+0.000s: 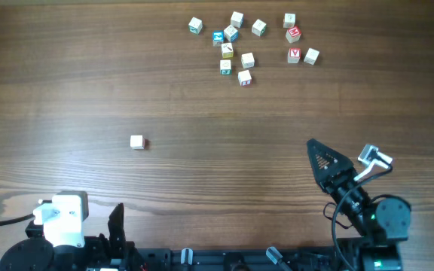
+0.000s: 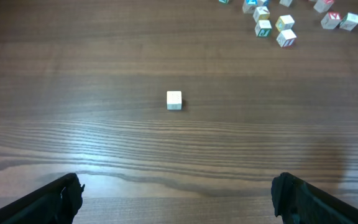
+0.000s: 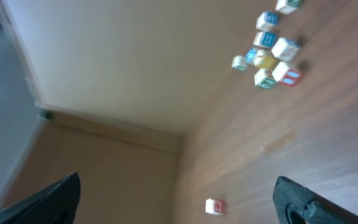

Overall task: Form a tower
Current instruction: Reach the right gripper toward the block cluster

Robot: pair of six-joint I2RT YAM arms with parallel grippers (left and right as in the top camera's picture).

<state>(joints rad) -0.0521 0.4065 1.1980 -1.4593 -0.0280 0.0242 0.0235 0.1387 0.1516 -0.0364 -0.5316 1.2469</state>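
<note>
Both my tools are spread as wide as they go and hold nothing. The left tool (image 2: 179,190) sits high above the near edge of the worktop (image 1: 51,90). Only the two dark fingertips (image 2: 67,193) show at the bottom corners of its wrist view.

Straight ahead of it, lined up with the gap between the fingers but well apart, lies a lone cube (image 1: 136,141), plain whitish on top.

The cluster of cubes (image 1: 248,59) is at the far side of the worktop, ahead and to the right of my left tool. It is ahead and a little to the left of my right tool (image 3: 176,186), well clear of both. The cubes are whitish with teal and red prints, some touching, some just beside one another.

I cannot pick out the tower. From overhead a stack reads as a single cube, and both wrist views see the cluster small and far off. The left wrist view also cuts its far cubes off at the top edge.

My right wrist view is rolled over and blurred, with the worktop slanting across it. It also shows one red-printed cube (image 3: 214,206) on its own. I cannot tell whether that is the lone one.
</note>
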